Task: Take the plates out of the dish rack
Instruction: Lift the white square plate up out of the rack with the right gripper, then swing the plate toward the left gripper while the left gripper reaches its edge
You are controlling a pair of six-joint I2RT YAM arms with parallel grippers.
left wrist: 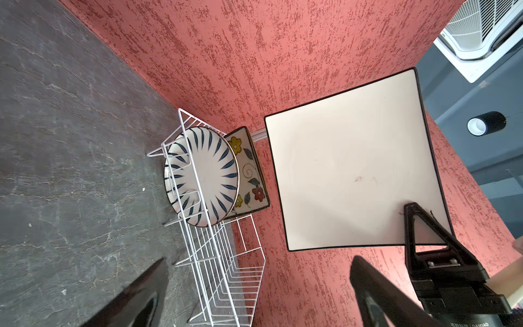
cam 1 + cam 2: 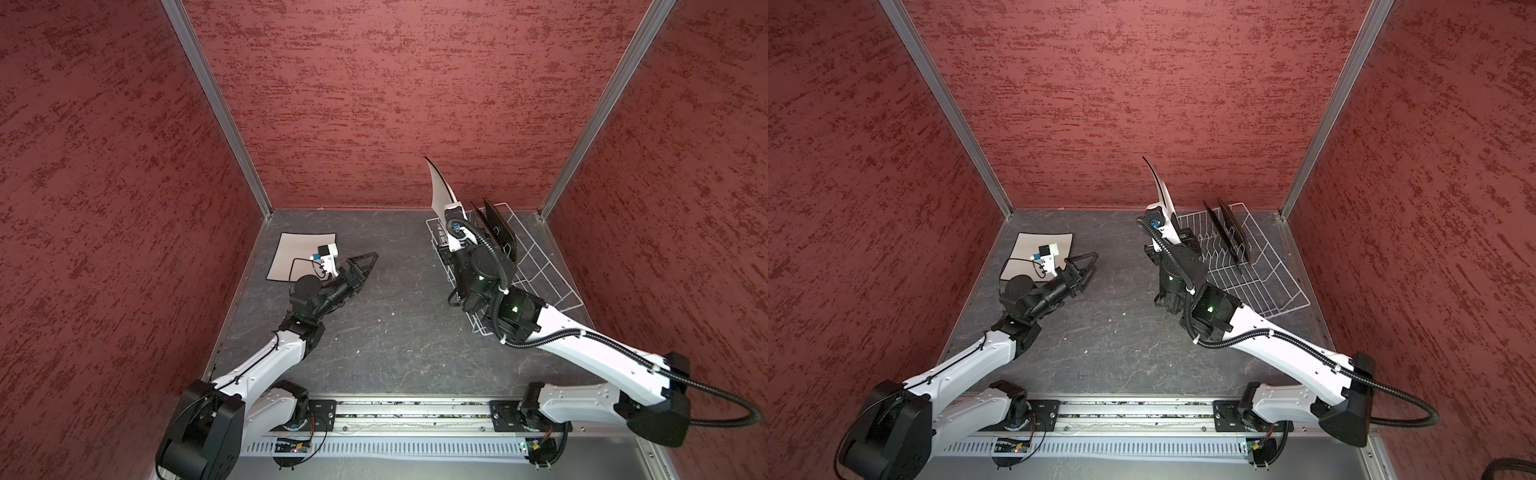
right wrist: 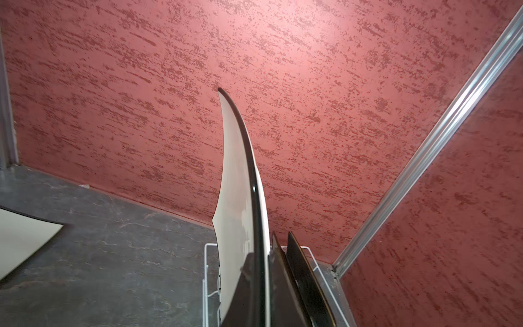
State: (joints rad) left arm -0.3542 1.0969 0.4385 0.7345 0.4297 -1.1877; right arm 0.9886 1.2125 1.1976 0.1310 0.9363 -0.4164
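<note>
- Progress: one plain cream plate (image 2: 291, 249) lies flat on the grey table (image 2: 395, 332), left of centre in both top views. Counted as unloaded.
- A second cream plate (image 1: 351, 170), dark-rimmed, hangs on edge in the air above the upper end of the dish rack (image 2: 552, 274), clear of the prongs.
- The right gripper (image 1: 413, 215) is clamped on that plate's lower corner. One black finger lies across its face in the left wrist view.
- The left gripper (image 2: 365, 264) has its jaws spread wide with nothing between them. It hovers just beside the table plate, pointing toward frame centre.
- Left in the rack: the round streaked plate (image 1: 203, 175) and the floral plate (image 1: 252, 170), upright and close together at the upper end. Black-looking plates can be made out upright there in both top views.
- Judgement: about midway. The held plate needs setting down, then at least two more lifts.
- Room: a wide bare stretch of table lies between the arms, at centre of the top views.
- Tight spots: the rack sits close to the right wall corner, and the round plate stands just beside the held plate. The back wall (image 2: 395, 104) stands behind the held plate; how near cannot be told.
</note>
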